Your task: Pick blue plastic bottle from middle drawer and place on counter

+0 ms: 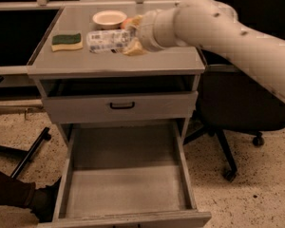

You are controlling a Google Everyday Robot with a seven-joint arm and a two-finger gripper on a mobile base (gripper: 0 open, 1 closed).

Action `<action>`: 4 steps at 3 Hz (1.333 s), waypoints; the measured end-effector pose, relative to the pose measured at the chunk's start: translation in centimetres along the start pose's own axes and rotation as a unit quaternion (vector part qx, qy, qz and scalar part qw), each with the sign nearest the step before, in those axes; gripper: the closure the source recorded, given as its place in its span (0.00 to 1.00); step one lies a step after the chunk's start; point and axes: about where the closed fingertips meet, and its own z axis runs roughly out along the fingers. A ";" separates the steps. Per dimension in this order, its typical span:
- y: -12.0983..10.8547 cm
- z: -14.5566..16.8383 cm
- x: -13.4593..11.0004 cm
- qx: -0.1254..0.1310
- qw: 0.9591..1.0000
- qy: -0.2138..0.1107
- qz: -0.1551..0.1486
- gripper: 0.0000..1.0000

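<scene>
Camera view, A: where was the bottle [107,41]?

B: Over the counter [109,64], near the middle. It lay on its side, long axis running 9 to 3 o'clock. Couldn't tell if it touched the top or sat just above it.

A: Gripper [131,35]?

B: At the bottle's 3 o'clock end, clamped on it. One yellowish finger sat at 12 o'clock of that end and the other at 6 o'clock. The arm [228,30] ran off toward 3 o'clock, past the counter edge.

A: Anything else on top?

B: Sponge [66,41] just beside the bottle at 9 o'clock, green face up, apart from it. Bowl [109,19] at the bottle's 12 o'clock, near the back edge. Ball [127,23] at 3 o'clock of the bowl, mostly hidden behind the gripper.

A: Drawer [128,179]?

B: At 6 o'clock of the counter, pulled well out, grey floor showing. A shut drawer front [85,109] with a black handle [122,106] sat between it and the counter.

A: Surroundings?

B: Chair [237,113] at 3 o'clock of the cabinet, on a speckled floor.
</scene>
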 end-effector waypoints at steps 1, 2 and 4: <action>-4.0 4.6 3.1 0.008 1.000 0.019 0.010 1.00; -1.7 9.1 7.5 -0.032 0.996 0.014 0.080 1.00; 1.0 11.0 9.5 -0.054 0.989 -0.009 0.141 0.81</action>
